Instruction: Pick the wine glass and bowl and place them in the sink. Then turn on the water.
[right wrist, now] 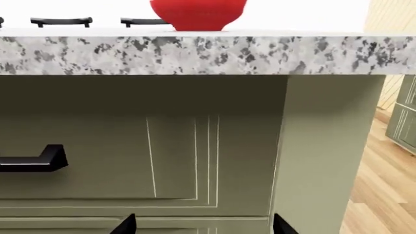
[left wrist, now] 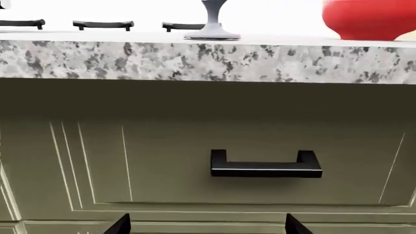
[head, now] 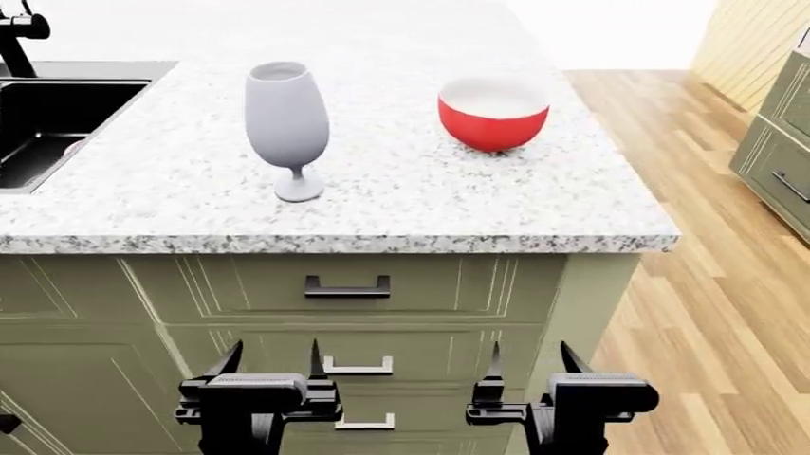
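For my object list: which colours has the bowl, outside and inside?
The bowl is red outside, white inside; head view.

wine glass [head: 287, 125] upright on counter | red bowl [head: 494, 115] upright beside it | sink [head: 51, 118] far left

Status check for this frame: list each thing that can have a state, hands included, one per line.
wine glass: upright on the countertop, ungrasped.
bowl: upright on the countertop, appears empty, ungrasped.
sink: neither the glass nor the bowl is in the part that shows.
faucet: no water seen running.
top drawer: closed.
left hand: open, empty, low in front of the cabinet.
right hand: open, empty, low in front of the cabinet.
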`<state>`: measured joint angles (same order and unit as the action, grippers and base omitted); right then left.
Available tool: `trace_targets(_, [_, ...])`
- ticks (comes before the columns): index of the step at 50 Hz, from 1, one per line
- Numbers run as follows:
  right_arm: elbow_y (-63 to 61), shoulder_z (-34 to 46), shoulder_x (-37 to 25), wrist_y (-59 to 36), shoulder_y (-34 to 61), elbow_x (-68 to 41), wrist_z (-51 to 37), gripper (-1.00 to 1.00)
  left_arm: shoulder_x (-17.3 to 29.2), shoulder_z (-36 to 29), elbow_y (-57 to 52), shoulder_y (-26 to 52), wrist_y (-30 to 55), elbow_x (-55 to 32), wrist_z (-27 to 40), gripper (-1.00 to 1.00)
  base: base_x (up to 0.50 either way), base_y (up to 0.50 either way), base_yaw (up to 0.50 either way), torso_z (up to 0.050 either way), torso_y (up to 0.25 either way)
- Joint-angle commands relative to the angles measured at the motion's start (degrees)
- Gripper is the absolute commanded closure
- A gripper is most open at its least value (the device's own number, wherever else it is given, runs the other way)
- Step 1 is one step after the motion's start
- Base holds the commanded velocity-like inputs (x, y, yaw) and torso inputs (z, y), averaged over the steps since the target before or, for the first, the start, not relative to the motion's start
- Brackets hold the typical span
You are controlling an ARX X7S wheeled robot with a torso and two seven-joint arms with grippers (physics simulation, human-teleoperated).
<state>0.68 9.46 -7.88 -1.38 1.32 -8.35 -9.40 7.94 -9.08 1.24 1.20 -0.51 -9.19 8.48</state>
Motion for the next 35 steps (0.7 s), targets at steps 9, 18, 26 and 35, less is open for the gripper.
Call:
trace_targets(9, [-6.23, 0.28, -1.38, -5.12, -0.37, -2.10, -1.29, -1.00, 1.41, 0.28, -6.65, -0.83, 5.15, -2.71, 1.74, -1.00, 0.00, 0.00, 0.00, 0.000, 0.000])
trace_targets(18, [-35.54, -3.32, -6.84, -32.06, 3.27, -12.11, -4.72, -1.00, 6.43, 3.82, -34.26, 3.48, 29.29, -14.31, 5.18, -1.00, 0.00, 0.00, 0.00, 0.000, 0.000])
trace_targets(26, [-52.60, -15.62, -11.04, -61.15, 21.39, -31.60, -9.95, -1.00, 14.18, 16.58, -51.40, 18.98, 56.66, -37.32, 13.28, -1.00, 0.00, 0.00, 0.00, 0.000, 0.000])
trace_targets(35, [-48.29, -21.21, -11.81, -75.82, 45.45, -43.03, -13.52, -1.00, 22.41, 27.22, -44.47, 46.60, 73.02, -71.45, 27.09, -1.00, 0.00, 0.00, 0.00, 0.000, 0.000])
